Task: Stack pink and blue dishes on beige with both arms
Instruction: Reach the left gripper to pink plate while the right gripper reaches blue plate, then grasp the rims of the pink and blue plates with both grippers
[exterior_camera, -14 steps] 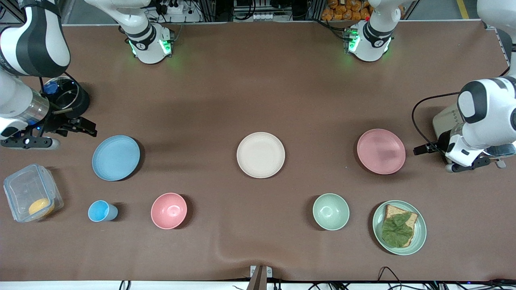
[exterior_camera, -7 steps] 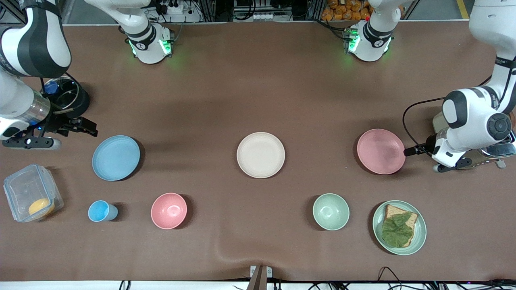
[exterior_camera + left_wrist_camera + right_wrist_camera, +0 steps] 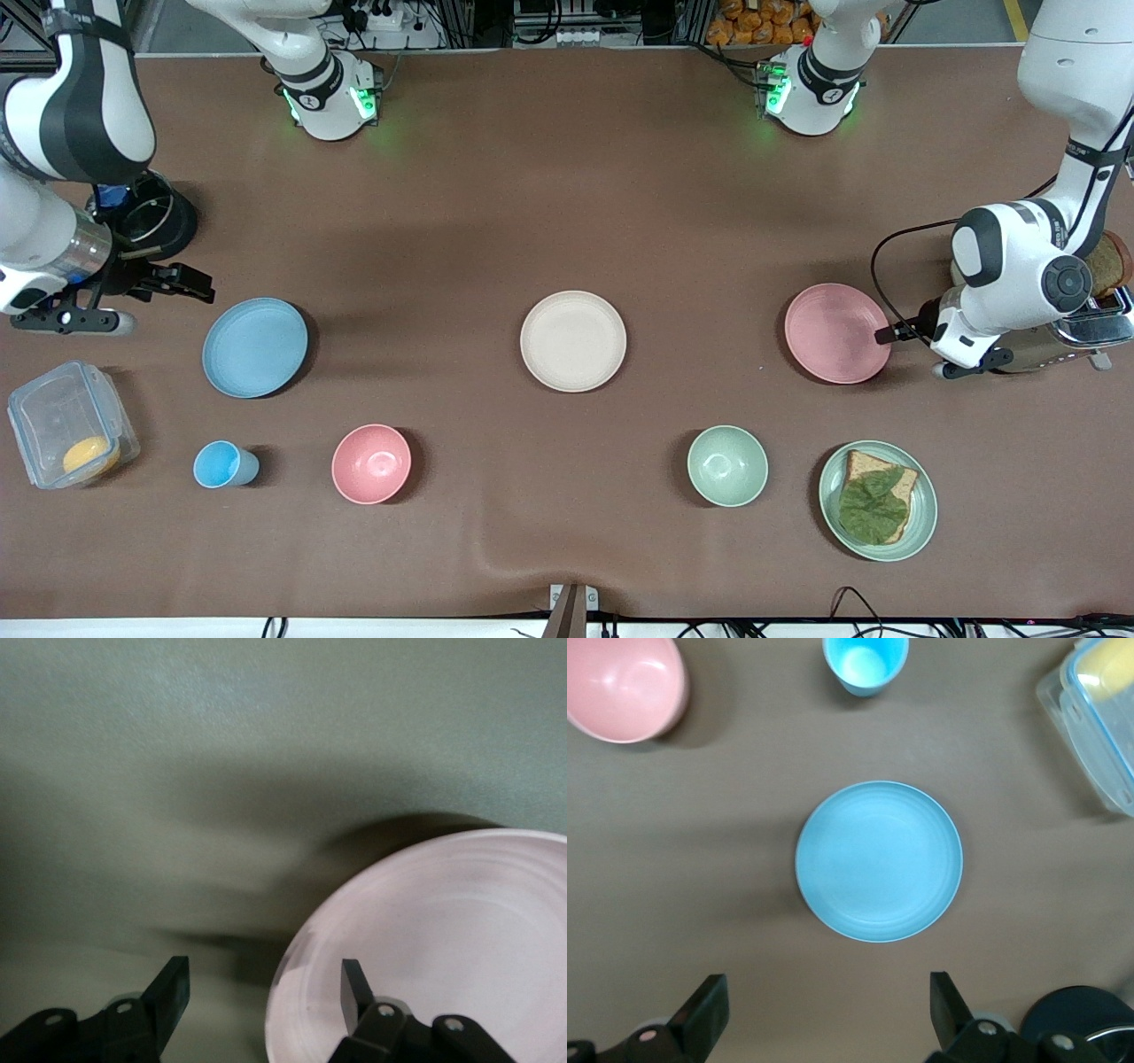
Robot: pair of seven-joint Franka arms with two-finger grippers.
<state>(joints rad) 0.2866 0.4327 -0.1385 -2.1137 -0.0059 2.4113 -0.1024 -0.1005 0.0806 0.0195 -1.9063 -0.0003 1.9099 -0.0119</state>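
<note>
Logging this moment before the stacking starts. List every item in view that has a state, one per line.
Pink plate: flat on table, not stacked, rim between open fingers.
Blue plate: flat on table, untouched.
Beige plate: flat on table, nothing on it.
Left tool: open, at pink plate's rim.
Right tool: open, apart from the blue plate.
Green plate: holds bread and lettuce.
Plastic box: closed, something yellow inside.

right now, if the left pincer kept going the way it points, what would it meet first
Most likely the pink plate: the left pincer is open, with one finger already over the plate's rim. How high it sits above the rim is unclear.
</note>
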